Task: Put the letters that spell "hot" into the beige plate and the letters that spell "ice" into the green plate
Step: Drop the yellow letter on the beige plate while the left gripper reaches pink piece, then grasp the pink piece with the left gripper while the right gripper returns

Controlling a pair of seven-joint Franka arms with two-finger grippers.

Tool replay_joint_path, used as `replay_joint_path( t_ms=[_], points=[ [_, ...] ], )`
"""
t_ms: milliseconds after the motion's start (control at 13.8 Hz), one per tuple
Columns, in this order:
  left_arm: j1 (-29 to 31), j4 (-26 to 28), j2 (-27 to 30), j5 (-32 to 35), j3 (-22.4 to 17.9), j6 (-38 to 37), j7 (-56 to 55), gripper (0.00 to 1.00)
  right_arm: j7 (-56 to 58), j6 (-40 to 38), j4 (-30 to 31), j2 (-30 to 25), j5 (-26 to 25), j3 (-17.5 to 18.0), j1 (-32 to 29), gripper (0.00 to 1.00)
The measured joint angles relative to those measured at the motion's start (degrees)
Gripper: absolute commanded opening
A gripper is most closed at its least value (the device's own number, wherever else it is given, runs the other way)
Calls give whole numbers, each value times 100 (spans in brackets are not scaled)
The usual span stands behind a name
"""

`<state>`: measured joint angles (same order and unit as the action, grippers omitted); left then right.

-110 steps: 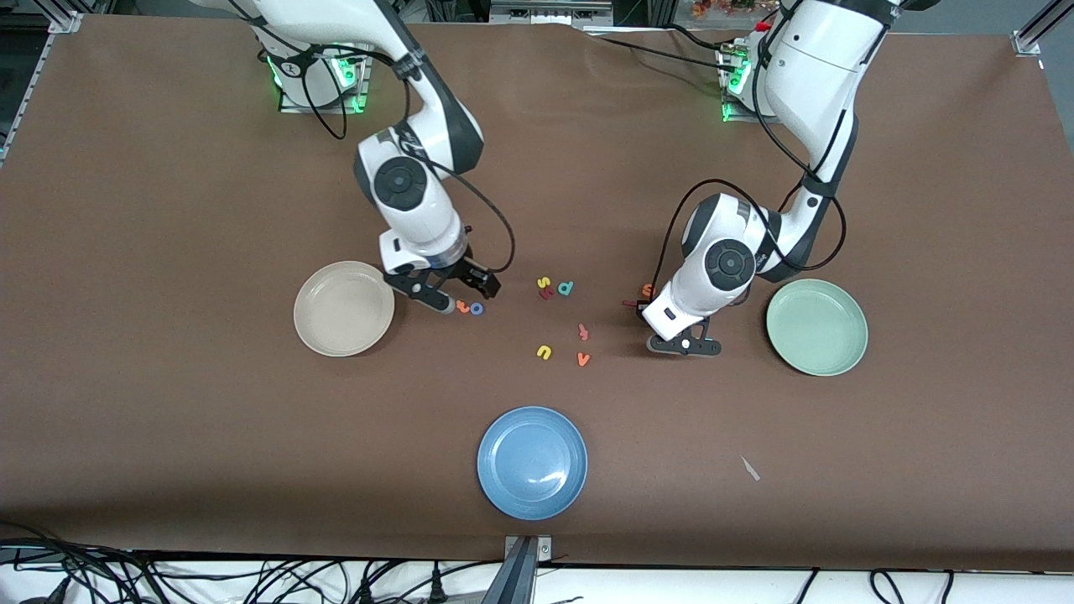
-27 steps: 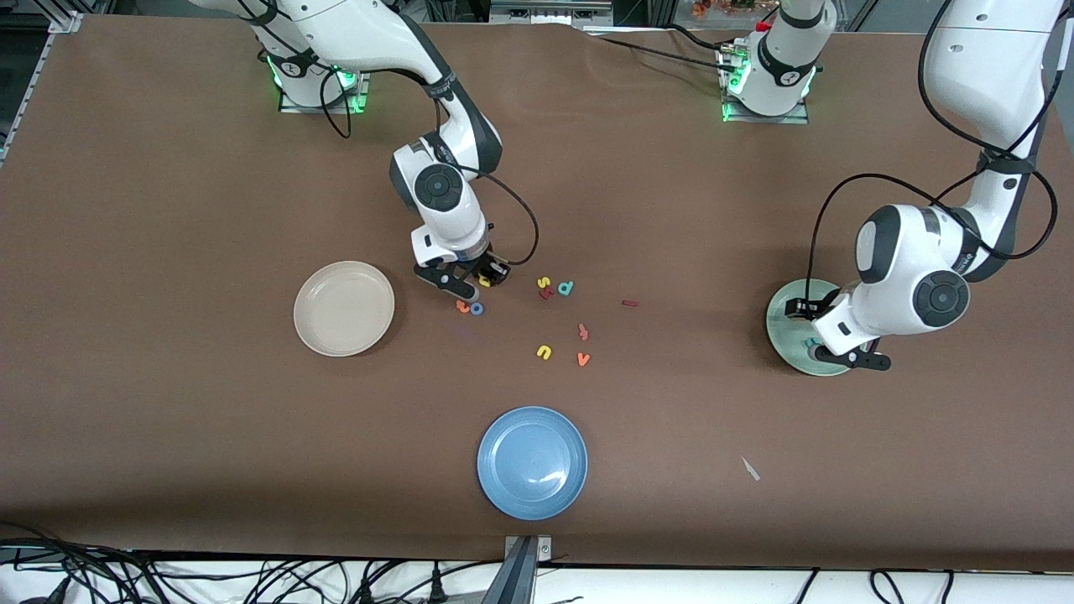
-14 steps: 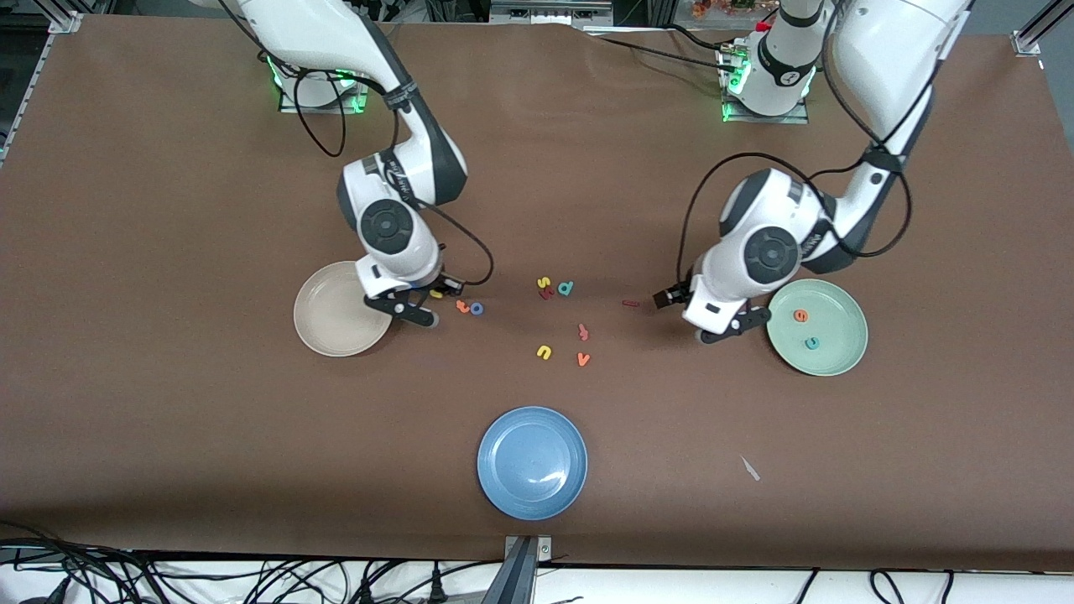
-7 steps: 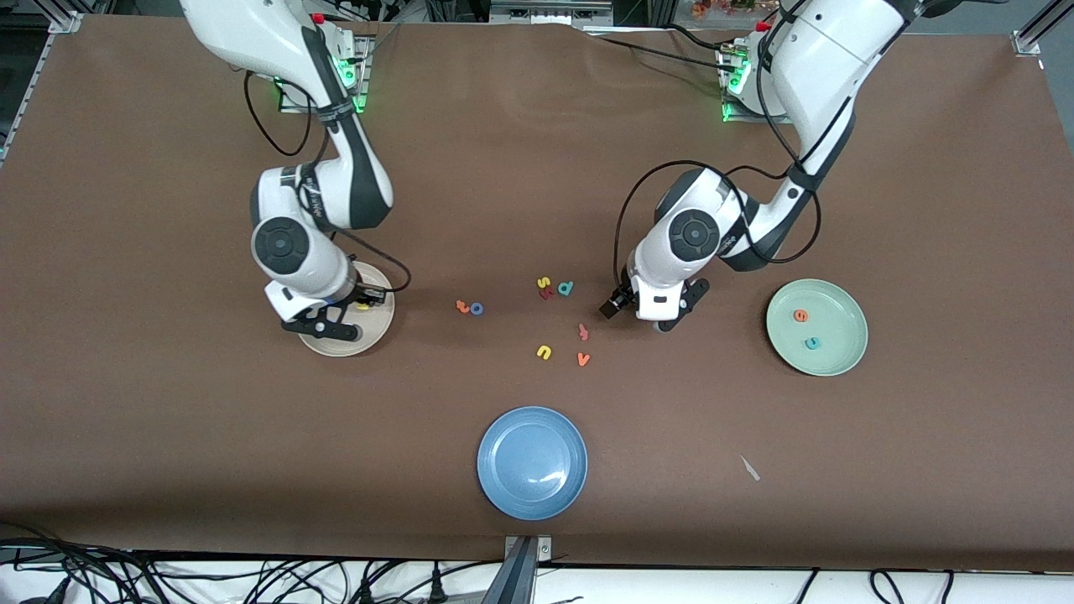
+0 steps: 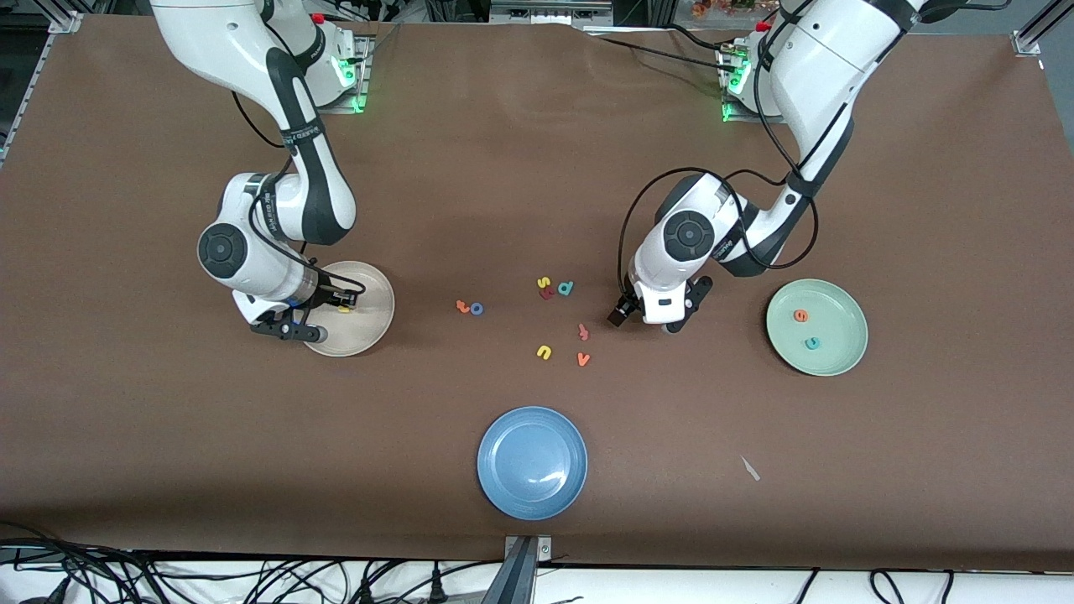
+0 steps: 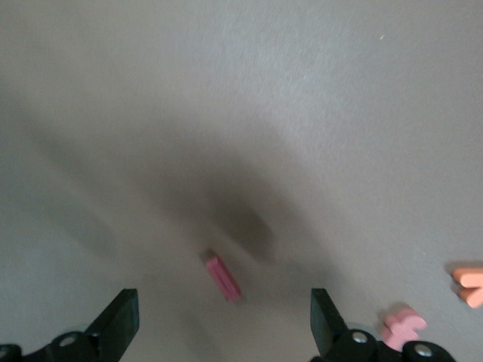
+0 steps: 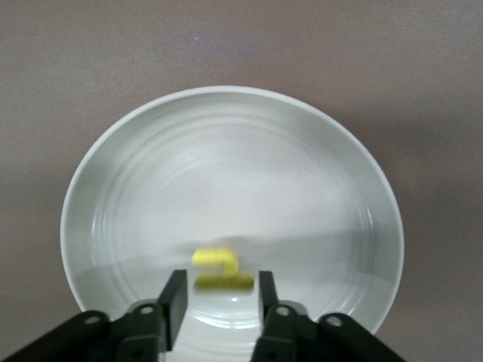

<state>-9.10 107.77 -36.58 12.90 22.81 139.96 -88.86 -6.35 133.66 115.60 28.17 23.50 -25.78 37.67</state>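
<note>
My right tool (image 7: 219,285) hangs low over the round cream-beige shallow plate (image 5: 369,329), which sits toward the right arm's end of the desk; its fingers stand a little apart and grip nothing. The tiny yellow foam letter h (image 7: 219,269) lies flat in that plate just off the fingertips, so I judge 1 of the 3 "hot" letters placed. The orange foam t (image 5: 461,306) and the blue ring-shaped foam o (image 5: 477,309) lie touching each other on the bare desk near its middle.

My left tool (image 6: 223,324) is spread wide and empty, low over the short dark red foam bar i (image 6: 224,277); the bar lies flat on the desk, skewed between the 2 fingers and touching neither. The orange foam e (image 5: 800,315) and the teal foam c (image 5: 811,343) lie apart in the round pale mint-green shallow plate (image 5: 843,323) toward the left arm's end of the desk.

I expect these letters to be featherlight, soft and thin; a hard squeeze would buckle them and a brush could flick them away. I would take the bar across its 2 long sides near its middle, fingertips down at the desk surface; the o across its outer rim; the t across its stem.
</note>
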Motion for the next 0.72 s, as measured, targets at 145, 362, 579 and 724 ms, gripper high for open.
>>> replay_joint_path(
  t_ms=[145,362,579,724],
  points=[
    [-4,0,-83,371,0,0,-48,100,7,-82,-24,-13,0,-5,-63,100],
    [-13,0,-122,394,2,2,-50,99,-11,-530,-219,-51,7,8,-63,100],
    [-21,-1,-169,394,4,87,-73,63,-432,-601,-396,-73,28,70,144,100],
    [-37,-2,-195,394,8,199,-146,53,-844,-601,-511,-73,28,90,396,100]
  ],
)
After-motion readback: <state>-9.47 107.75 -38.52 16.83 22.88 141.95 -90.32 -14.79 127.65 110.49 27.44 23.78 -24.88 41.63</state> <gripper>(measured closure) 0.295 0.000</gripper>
